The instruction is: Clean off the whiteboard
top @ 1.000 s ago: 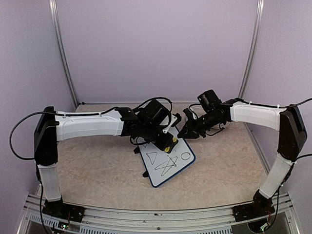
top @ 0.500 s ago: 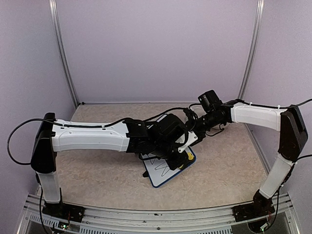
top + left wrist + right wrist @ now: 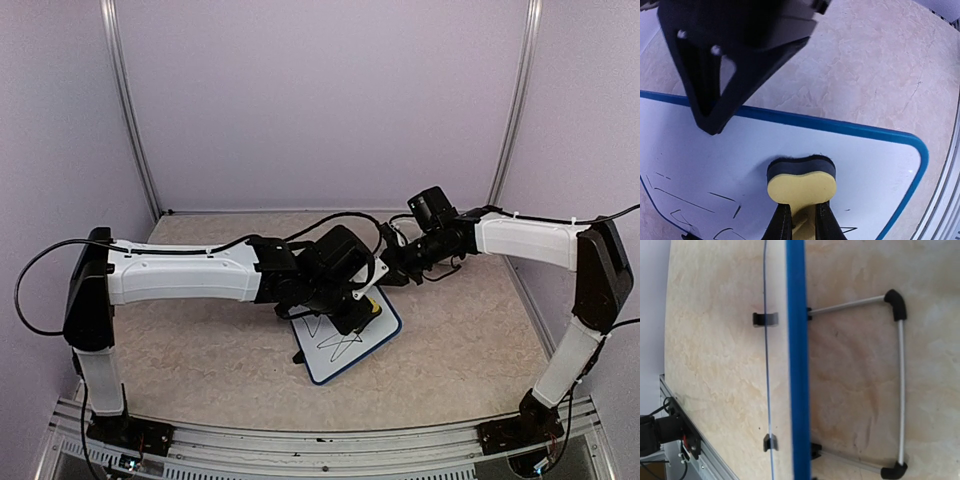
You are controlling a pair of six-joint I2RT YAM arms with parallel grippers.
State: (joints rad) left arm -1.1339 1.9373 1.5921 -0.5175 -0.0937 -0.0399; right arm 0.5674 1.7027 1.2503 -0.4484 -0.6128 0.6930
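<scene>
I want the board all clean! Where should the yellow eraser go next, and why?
Probably slide the eraser toward the black lines left on the whiteboard. The left tool holds it on a bare white patch, and the scribbles lie beside it, not under it.

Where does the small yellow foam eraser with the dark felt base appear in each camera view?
Top external: the yellow foam eraser is just right of centre, on the board's far right part.
Left wrist: lower centre, pinched by the left tool, felt against the white surface.
Right wrist: not in it.
Shared landmark: the whiteboard's blue rim.
</scene>
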